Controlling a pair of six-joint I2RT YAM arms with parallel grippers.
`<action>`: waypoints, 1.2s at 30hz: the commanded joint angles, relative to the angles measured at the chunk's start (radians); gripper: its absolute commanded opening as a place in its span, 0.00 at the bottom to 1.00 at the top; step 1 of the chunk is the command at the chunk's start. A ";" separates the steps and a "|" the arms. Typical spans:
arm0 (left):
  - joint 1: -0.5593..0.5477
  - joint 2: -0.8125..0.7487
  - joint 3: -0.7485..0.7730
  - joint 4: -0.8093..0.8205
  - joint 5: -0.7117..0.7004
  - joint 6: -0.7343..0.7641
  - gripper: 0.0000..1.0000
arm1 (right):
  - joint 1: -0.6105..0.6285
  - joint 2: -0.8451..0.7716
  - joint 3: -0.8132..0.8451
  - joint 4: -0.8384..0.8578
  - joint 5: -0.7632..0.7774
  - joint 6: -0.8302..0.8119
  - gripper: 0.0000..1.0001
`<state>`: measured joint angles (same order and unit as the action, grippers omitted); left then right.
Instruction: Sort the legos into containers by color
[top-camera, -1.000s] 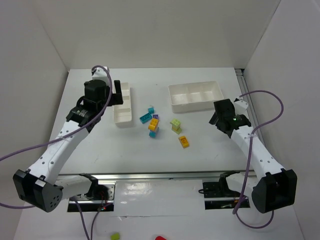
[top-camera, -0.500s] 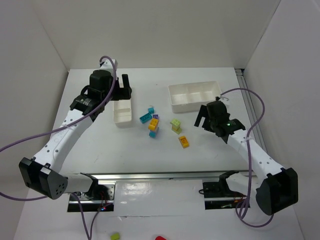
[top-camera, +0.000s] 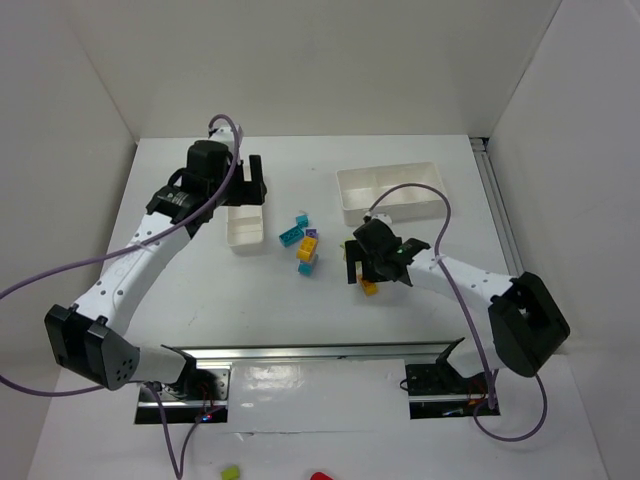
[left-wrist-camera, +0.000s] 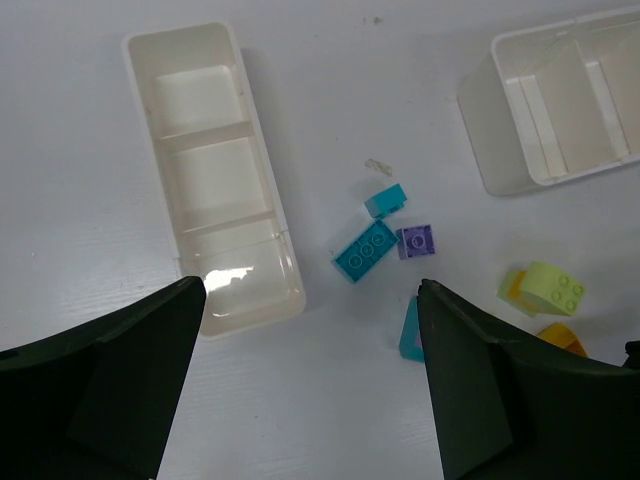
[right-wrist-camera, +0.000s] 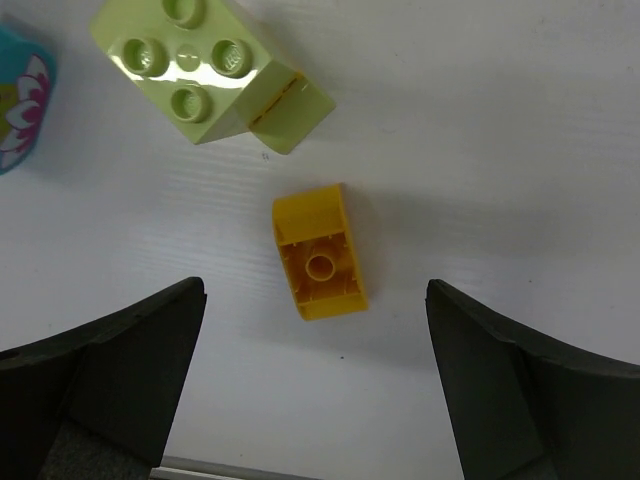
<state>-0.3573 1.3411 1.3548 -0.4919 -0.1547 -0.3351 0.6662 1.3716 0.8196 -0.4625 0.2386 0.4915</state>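
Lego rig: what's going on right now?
Sorting hasn't started: the narrow tray and wide tray look empty. The right gripper hangs open just above a yellow brick lying studs-down, holding nothing. The left gripper hovers open over the narrow tray. The other bricks sit loose mid-table.

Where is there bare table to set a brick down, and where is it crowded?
Free: the gap between narrow tray and wide tray, and the strip nearer than the bricks. Crowded: the middle, where they cluster and the right gripper hangs open.
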 joint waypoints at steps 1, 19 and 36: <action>-0.005 0.021 0.038 0.003 0.015 0.028 0.96 | 0.004 0.035 0.050 0.056 0.010 -0.025 0.98; -0.005 0.040 0.047 0.003 0.017 0.039 0.92 | 0.004 0.162 -0.007 0.131 -0.025 -0.067 0.57; -0.005 0.058 0.084 -0.026 0.017 0.030 0.96 | 0.013 -0.072 0.129 -0.082 0.108 -0.045 0.32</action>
<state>-0.3573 1.3994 1.3834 -0.5182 -0.1410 -0.3141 0.6792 1.4059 0.8249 -0.4911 0.2737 0.4465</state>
